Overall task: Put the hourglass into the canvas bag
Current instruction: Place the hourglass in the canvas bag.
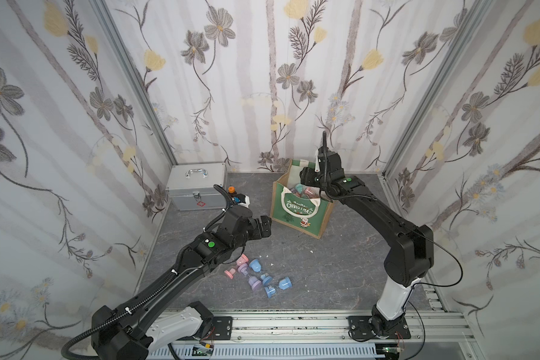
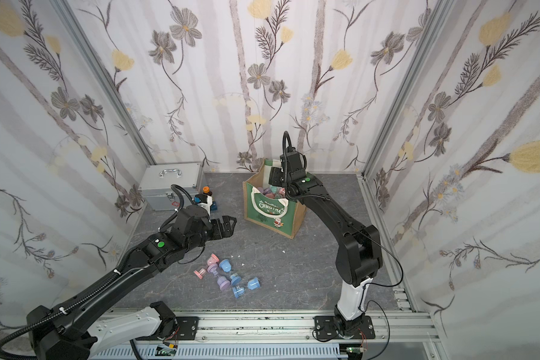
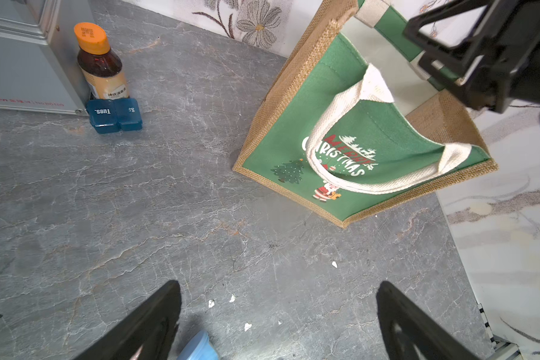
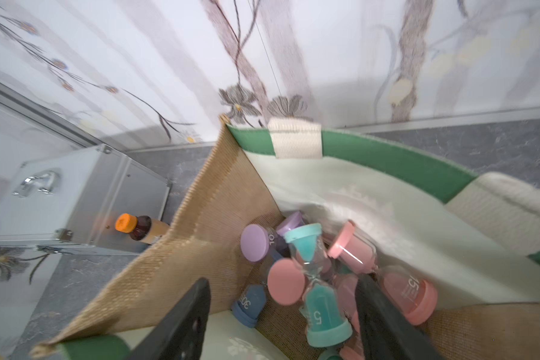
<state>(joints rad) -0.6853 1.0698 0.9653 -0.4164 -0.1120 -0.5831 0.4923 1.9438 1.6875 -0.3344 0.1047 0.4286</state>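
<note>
**R gripper (image 4: 281,282) open over canvas bag (image 1: 295,218), teal hourglass (image 4: 320,305) inside**

R gripper sits at bag mouth, jaws apart, gripping nothing. Teal hourglass lies in bag on pile of hourglasses (image 4: 254,243), pink, purple & blue. L gripper (image 3: 278,286) wide open, empty, above grey tabletop (image 1: 325,274). Loose hourglasses (image 1: 253,283) lie on table near L arm.
</note>
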